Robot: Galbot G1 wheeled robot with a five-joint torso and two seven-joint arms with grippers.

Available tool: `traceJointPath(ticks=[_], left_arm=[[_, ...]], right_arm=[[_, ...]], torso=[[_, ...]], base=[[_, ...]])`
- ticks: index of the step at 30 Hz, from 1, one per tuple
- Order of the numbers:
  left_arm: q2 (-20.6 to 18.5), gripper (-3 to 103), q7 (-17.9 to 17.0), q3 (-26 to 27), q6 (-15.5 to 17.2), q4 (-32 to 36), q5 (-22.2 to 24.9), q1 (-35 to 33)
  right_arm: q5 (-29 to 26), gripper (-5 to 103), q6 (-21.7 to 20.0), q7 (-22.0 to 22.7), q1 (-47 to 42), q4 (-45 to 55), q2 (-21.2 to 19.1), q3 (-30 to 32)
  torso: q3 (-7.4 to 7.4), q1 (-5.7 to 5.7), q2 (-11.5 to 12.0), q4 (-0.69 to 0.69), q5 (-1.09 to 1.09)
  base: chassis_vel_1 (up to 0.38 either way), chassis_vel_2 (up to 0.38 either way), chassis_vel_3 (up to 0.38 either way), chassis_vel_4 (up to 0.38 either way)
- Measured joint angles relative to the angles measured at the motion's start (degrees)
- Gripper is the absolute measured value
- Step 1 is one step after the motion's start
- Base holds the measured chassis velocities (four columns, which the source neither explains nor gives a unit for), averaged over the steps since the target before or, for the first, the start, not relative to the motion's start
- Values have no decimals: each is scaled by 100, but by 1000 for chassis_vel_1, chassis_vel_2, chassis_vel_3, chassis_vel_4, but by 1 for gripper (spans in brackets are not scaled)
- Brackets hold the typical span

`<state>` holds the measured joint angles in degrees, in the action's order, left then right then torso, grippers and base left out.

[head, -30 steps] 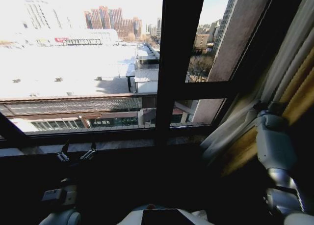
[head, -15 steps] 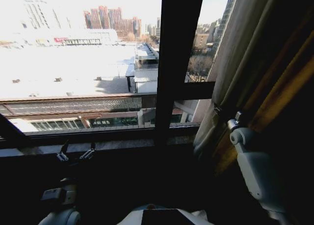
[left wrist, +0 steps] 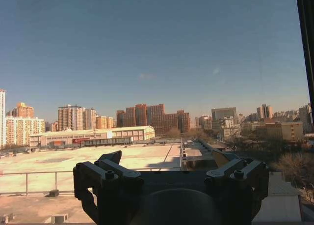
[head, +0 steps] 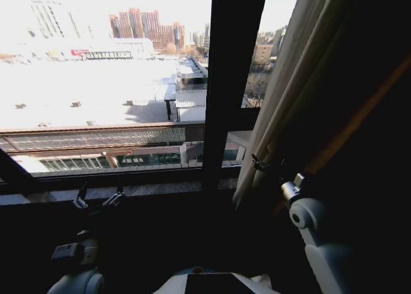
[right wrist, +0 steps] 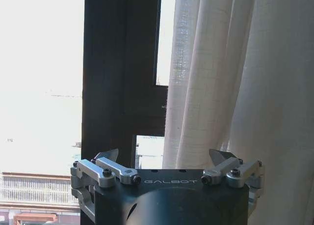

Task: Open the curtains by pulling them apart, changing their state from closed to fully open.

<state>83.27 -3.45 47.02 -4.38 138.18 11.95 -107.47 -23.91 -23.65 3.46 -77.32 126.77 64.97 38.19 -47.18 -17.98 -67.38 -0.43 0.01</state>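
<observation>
Cream, pleated sheer fabric hangs as a bunched panel down the right side of the window in the head view: the curtains [head: 289,95] fall from the upper right and narrow toward a gathered waist just above the right gripper [head: 268,164], whose small metal fingers sit against the fabric's inner edge at sill height. From the right wrist camera the same curtains [right wrist: 230,77] stand directly ahead, beside the dark window frame post [right wrist: 120,72], and the right gripper [right wrist: 166,158] shows its two fingertips well apart with nothing between them; the cloth lies beyond the tips, not in them. The left gripper [head: 98,199] waits low by the window sill [head: 154,188] on the robot's left, its fingers spread and empty, and its own camera looks past the left gripper [left wrist: 167,161] at open sky and rooftops. The glass to the left of the post is already bare, so the remaining work appears to be this right-hand panel, which covers the rightmost stretch of pane. To do it well, the open fingers should probably press forward until several pleats sit deep between them, close firmly, then draw sideways to the robot's right along the line of the window rather than downward, since thin sheer cloth slips out of a shallow pinch easily.
</observation>
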Motion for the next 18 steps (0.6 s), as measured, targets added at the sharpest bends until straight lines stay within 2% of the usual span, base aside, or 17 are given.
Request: traceJointPath(ticks=[12, 18], left_arm=[[-96, 100, 0, 15, 1, -59, 66, -2], [-97, 100, 0, 35, -15, -77, 87, 15]], right_arm=[[356, 100, 10, -59, -63, 130, 68, -204], [616, 100, 13, -58, -71, 204, 174, -385]], torso=[[0, 0, 0, -1, 0], [0, 0, 0, -1, 2]], base=[[0, 0, 0, 0], [106, 97, -86, -105]])
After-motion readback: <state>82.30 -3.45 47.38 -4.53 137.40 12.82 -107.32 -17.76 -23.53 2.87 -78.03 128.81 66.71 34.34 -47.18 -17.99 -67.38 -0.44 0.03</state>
